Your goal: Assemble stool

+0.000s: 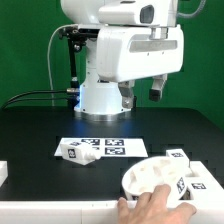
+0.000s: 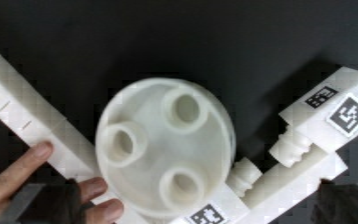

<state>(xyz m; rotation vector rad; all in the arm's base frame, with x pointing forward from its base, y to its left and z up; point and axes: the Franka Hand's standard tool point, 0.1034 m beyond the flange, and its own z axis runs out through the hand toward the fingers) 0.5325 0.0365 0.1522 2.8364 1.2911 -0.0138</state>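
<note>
The round white seat disc [image 1: 152, 178] lies socket side up at the table's front, toward the exterior view's right. It lies in the middle of the wrist view [image 2: 165, 138], where three sockets show. Two tagged white legs [image 1: 180, 156] [image 1: 194, 185] lie against it; the wrist view shows them too [image 2: 330, 103] [image 2: 286, 176]. A third leg [image 1: 78, 152] lies on the marker board [image 1: 110, 147]. A human hand [image 1: 131, 210] touches the disc's rim, and its fingers [image 2: 19, 172] show in the wrist view. My gripper [image 1: 158, 91] hangs high above the table, far from every part. Its jaws are wide open.
A white rail [image 2: 25, 95] runs along the table's front edge beside the disc, and it also shows in the exterior view [image 1: 60, 206]. A white block [image 1: 3, 172] sits at the exterior view's left edge. The robot base [image 1: 105, 95] stands at the back.
</note>
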